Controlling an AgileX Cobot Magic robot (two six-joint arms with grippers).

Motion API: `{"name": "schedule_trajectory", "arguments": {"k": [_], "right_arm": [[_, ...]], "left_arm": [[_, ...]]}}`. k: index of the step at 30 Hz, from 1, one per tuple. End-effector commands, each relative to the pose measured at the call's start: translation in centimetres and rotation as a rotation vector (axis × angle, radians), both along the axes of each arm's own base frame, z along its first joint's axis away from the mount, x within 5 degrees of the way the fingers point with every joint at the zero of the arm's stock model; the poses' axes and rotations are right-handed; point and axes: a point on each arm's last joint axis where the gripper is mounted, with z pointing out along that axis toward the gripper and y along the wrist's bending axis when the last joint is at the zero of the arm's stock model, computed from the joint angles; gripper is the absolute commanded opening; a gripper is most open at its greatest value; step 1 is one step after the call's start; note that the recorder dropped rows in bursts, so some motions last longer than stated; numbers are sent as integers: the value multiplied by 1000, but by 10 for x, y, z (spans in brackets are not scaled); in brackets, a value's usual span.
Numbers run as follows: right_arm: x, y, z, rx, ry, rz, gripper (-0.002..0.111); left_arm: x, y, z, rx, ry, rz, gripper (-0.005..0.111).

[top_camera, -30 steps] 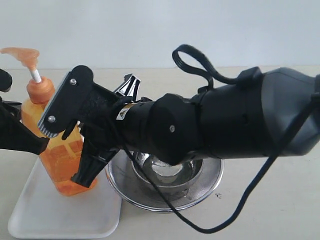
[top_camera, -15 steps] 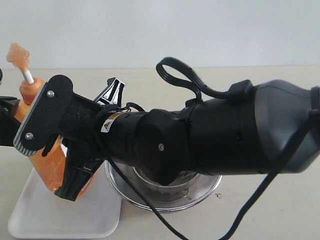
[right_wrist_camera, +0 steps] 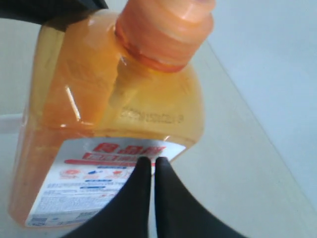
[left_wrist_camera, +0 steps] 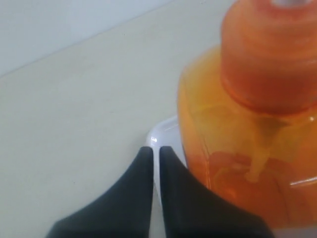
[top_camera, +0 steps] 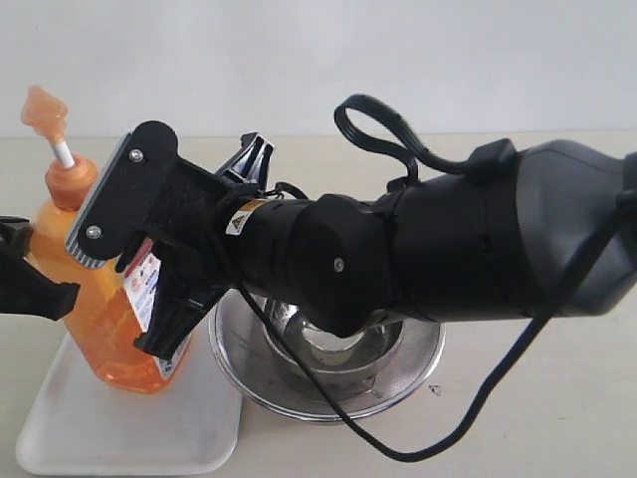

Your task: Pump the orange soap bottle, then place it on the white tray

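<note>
orange soap bottle [top_camera: 95,309] on white tray [top_camera: 60,438], between left tool [left_wrist_camera: 154,151] and right tool [right_wrist_camera: 149,161]

**Bright, soft light; crisp from afar, blurred up close**

We see even, diffuse light filling the exterior view. The pale tabletop [top_camera: 537,418] and far wall [top_camera: 398,60] are washed nearly white, and only faint, soft-edged shadows lie under the steel strainer bowl [top_camera: 328,383] and along the near edge of the white tray [top_camera: 119,443]. The bowl's rim carries small bright reflections, while the black right arm [top_camera: 448,249] takes a dull sheen and looms large. The orange soap bottle [top_camera: 100,299] glows as light passes through it. In the left wrist view we find the bottle badly out of focus and the left gripper [left_wrist_camera: 154,151] a blurred dark shape. In the right wrist view the label [right_wrist_camera: 99,173] is fairly clear, a thin glare streak marks the plastic, and the right gripper [right_wrist_camera: 150,161] is soft-edged.
</note>
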Motion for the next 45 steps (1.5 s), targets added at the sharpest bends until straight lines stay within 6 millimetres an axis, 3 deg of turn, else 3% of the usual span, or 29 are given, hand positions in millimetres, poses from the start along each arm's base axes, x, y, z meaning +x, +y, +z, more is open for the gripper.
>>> {"name": "schedule_trajectory", "arguments": {"k": [1,14,21,26,32,36,39,45], "right_arm": [[3,0,4,17,-27,-10,0],[4,0,5,20,-35,-11,0],[2,-4,15,53,-18,-28,0],[6,-19,40,134,0,-85,0],[10,-61,59,196,53,-183,0],[-4,-99,65,236,73,-236,0],[-23,-123,70,265,62,-238,0],[-45,-148,88,335,27,-223,0]], "left_arm": [[-6,-1,0,-41,32,-17,5],[-6,-4,-1,-57,41,-38,5],[-13,19,10,21,-9,142,5],[-46,44,34,2,-35,219,5],[-99,68,61,-94,-5,204,5],[-134,85,82,-205,-34,198,5],[-154,97,82,-214,-13,225,5],[-171,108,86,-266,-161,195,5]]}}
